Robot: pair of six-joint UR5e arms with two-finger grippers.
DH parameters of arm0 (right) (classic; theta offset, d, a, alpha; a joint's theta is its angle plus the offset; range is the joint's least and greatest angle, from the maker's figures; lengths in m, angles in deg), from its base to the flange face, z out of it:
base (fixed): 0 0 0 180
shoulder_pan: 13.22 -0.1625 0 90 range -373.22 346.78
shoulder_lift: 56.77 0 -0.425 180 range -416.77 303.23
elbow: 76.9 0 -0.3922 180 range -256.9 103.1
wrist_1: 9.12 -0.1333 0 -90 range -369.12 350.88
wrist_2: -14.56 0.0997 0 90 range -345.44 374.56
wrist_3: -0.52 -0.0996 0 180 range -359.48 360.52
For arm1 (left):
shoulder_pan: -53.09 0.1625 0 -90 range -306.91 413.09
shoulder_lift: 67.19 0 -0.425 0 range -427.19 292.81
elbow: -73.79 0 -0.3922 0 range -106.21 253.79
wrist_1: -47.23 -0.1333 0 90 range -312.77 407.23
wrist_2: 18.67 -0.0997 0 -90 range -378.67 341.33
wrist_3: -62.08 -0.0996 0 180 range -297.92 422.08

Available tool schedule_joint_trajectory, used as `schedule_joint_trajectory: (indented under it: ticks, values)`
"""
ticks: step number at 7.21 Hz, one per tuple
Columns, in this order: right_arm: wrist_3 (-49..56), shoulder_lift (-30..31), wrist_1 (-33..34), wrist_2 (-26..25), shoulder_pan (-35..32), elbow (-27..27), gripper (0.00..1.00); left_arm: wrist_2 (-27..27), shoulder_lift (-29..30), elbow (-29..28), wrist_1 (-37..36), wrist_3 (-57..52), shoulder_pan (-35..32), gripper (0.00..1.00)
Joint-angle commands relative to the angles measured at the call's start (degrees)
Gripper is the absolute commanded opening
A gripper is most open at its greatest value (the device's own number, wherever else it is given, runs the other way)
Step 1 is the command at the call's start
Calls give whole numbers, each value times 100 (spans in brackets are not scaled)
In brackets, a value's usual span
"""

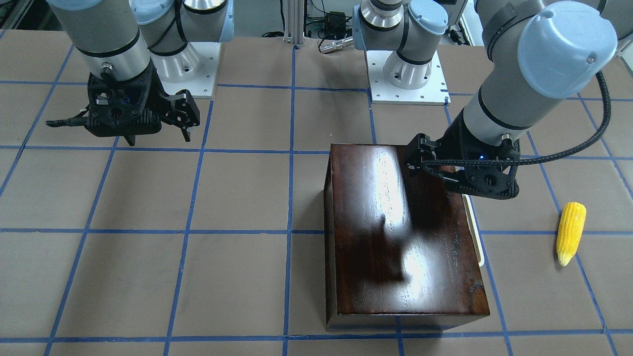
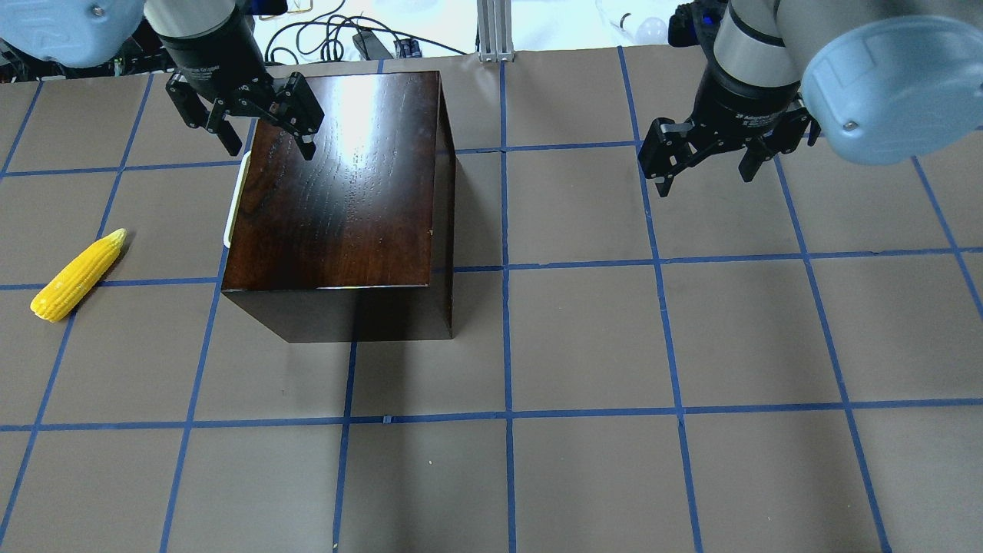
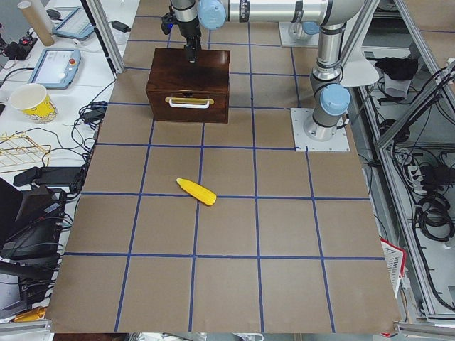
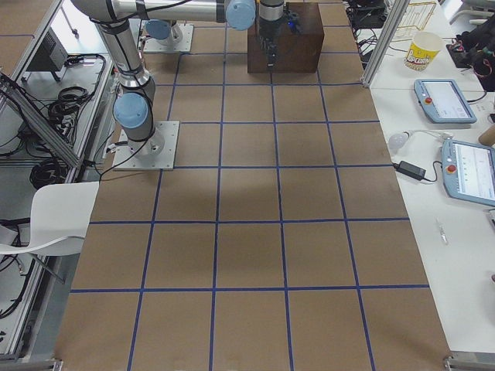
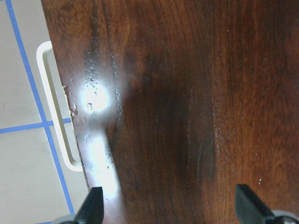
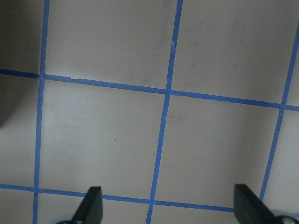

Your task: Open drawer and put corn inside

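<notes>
Left claw (image 2: 267, 142), right claw (image 2: 706, 175) both spread, empty. Drawer (image 3: 186, 110) shut: pull stiff white handle (image 2: 235, 201) on box (image 2: 338, 177), 9 o'clock face. Corn (image 2: 77, 274) probably light, rigid; pinch mid-cob.

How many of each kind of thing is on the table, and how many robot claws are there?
Yellow corn cob: 1
Brown drawer box: 1
Grippers: 2, the left gripper and the right gripper
Total: 4

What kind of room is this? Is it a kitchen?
Most likely a robot lab, not a kitchen: two robot arms bolted to a table taped in blue squares, with control tablets and cables on the side benches.
</notes>
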Motion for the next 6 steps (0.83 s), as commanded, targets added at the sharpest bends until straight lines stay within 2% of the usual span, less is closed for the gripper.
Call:
schedule_joint_trajectory:
  ticks: [1,6]
  values:
    - [0,0,0,0,12,0,100,-10,-105,39,13,-10,-2,100]
    - [0,0,0,0,-5,0,100,-1,-97,40,-14,-10,15,100]
